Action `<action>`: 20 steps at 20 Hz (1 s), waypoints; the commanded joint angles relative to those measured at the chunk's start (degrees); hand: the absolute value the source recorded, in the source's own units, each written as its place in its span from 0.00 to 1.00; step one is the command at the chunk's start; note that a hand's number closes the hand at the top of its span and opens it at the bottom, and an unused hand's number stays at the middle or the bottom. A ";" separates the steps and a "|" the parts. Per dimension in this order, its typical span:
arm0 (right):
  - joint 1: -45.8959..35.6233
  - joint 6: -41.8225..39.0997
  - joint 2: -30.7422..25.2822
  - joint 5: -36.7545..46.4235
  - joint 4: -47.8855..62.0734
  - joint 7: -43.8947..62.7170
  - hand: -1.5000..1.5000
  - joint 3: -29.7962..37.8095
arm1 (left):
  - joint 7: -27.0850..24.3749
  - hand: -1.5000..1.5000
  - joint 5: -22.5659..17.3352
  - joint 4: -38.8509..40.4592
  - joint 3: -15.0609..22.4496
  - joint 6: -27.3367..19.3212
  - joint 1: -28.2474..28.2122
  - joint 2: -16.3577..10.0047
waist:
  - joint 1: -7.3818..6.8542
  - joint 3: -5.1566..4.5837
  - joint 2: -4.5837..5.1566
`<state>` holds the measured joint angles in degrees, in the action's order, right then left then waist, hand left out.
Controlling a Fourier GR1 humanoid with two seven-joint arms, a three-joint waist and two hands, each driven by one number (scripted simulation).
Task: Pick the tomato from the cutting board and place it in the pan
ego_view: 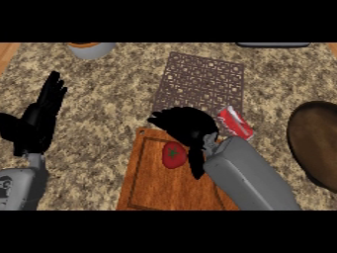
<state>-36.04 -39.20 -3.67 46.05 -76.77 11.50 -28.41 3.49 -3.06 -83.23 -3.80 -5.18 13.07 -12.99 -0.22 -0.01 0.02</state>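
Observation:
A red tomato [174, 154] with a green stem lies on the wooden cutting board [147, 184] at the lower middle. My right hand [188, 126] hovers just above and to the right of it, fingers curled downward, the thumb hanging beside the tomato's right edge. The fingers hold nothing that I can see. The dark brown pan [324, 146] sits at the right edge, partly cut off. My left hand [34, 121] rests open at the left, fingers pointing up.
A red soda can [236, 122] lies tipped beside my right hand. A brown patterned trivet mat [200, 81] lies behind the board. A grey bowl [92, 49] sits at the back left, and a dark object [273, 44] at the back right edge.

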 commanded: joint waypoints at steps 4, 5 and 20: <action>3.29 5.37 1.92 5.73 4.21 -3.89 0.00 -1.05 | 2.41 0.50 2.22 -1.35 0.50 -1.20 0.85 1.49 | 0.05 0.01 0.00; 0.92 4.23 3.56 5.91 7.58 -2.86 0.00 -1.61 | 5.26 0.50 1.15 -4.69 0.16 -0.52 0.38 0.80 | -0.18 0.02 -0.01; -2.08 0.96 3.66 5.52 12.49 -4.59 1.00 -2.57 | -4.40 0.50 1.54 5.15 -2.30 2.62 0.64 2.30 | -0.06 -0.01 0.04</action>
<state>-36.12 -36.09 -0.14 53.35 -64.82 7.46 -31.10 2.65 -0.96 -81.63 -5.17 -3.99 13.79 -10.92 -0.27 0.00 0.04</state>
